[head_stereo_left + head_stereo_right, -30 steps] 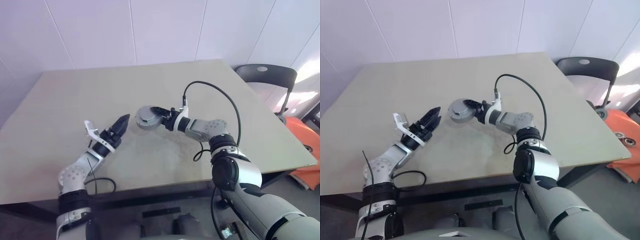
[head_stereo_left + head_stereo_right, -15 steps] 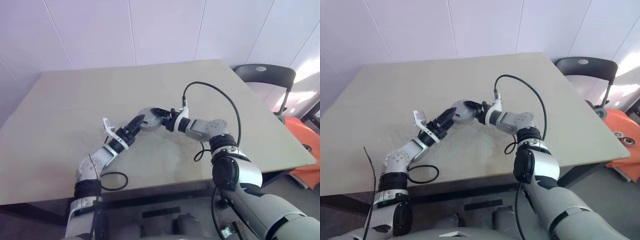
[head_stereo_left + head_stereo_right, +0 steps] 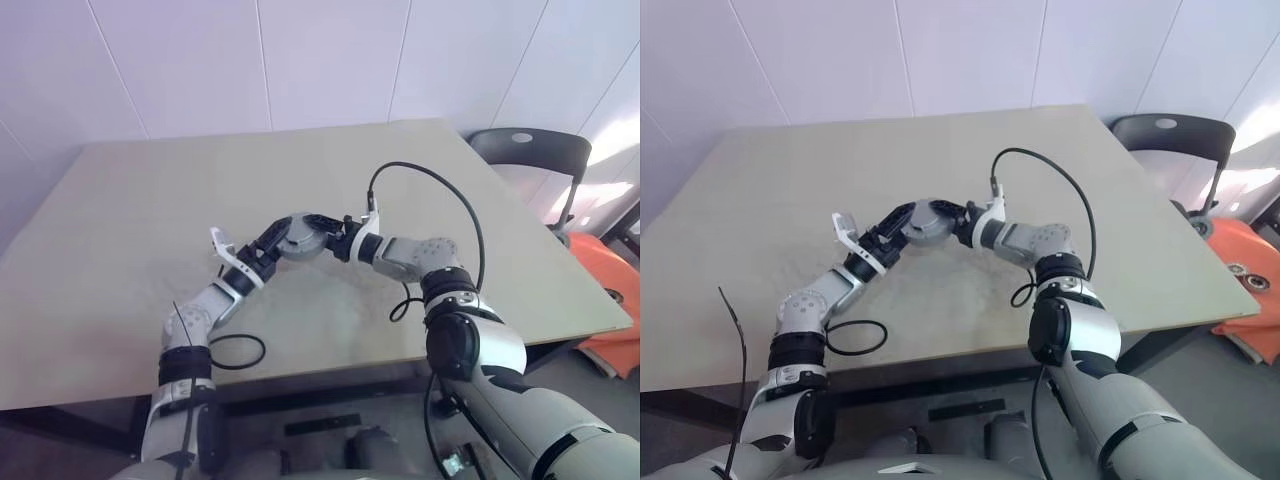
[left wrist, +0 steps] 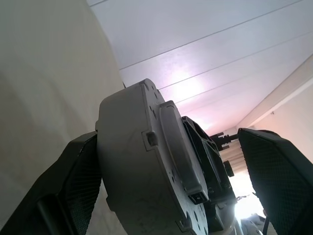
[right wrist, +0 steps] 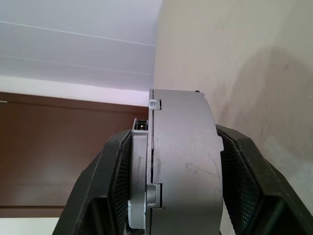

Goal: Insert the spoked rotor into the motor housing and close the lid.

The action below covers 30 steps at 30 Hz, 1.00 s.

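The round grey metal motor housing (image 3: 300, 236) is held above the beige table (image 3: 130, 210), clamped across its thickness by the right gripper (image 5: 168, 191). The left gripper (image 4: 166, 196), spread wide, straddles its rim unclosed. It is judged rigid, heavy and smooth, best gripped across the flat faces.

From the head views the grey round assembly (image 3: 298, 236) is too small to show whether rotor, windings or lid sit in place, and the black fingers of both pincers cover its edges. In the left wrist view the far finger (image 4: 283, 181) is cut off by the picture's edge, and the assembly's lower part runs out of frame. Its inner face stays hidden edge-on in the right wrist view.
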Each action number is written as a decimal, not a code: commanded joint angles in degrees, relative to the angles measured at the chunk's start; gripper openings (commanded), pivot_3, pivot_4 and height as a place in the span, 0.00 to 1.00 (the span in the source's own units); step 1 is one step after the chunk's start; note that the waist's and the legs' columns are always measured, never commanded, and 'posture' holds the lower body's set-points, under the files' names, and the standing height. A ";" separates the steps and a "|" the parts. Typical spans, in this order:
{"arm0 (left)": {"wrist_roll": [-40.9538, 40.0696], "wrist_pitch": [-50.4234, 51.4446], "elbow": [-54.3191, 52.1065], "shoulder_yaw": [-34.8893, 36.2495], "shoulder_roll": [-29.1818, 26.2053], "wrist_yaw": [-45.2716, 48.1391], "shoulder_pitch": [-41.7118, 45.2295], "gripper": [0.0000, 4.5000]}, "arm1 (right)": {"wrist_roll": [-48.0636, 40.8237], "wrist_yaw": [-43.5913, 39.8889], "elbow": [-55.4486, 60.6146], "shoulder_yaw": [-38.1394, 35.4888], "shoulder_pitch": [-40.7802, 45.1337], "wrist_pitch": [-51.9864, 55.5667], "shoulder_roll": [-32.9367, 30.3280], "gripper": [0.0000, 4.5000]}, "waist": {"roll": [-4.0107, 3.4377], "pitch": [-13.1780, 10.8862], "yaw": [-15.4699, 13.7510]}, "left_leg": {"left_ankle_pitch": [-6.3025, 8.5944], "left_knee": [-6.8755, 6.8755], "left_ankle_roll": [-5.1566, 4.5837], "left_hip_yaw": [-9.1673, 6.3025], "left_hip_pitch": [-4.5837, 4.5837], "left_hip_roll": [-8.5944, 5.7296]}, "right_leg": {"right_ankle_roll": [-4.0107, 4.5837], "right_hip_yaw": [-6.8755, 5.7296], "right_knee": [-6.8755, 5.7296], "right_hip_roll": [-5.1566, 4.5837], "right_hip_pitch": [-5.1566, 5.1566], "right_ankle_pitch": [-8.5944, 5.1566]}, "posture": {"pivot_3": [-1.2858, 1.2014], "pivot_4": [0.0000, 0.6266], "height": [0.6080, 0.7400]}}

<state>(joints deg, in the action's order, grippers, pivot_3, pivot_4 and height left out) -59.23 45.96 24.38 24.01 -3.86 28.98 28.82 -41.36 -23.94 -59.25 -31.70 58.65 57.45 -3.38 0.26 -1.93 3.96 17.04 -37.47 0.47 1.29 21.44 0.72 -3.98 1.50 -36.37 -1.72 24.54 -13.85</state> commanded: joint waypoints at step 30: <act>4.26 -2.91 1.60 0.82 0.16 -0.20 2.76 0.99 | -1.06 -1.15 2.64 -0.02 2.14 -0.94 -0.27 0.49 | 0.00 0.00 0.10 | 0.00 -0.62 -0.02 -0.01 -0.03 -0.06 | 0.00 0.02 -0.64 0.08 -0.01 0.00 | 0.52 0.00 1.00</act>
<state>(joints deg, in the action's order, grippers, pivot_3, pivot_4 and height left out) -53.22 44.63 26.53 22.64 -3.32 29.07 29.97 -40.93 -23.43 -58.81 -31.18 58.61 56.68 -3.28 0.27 -1.93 4.06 17.04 -38.09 0.45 1.29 21.41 0.67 -3.98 1.52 -37.01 -1.64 24.54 -13.85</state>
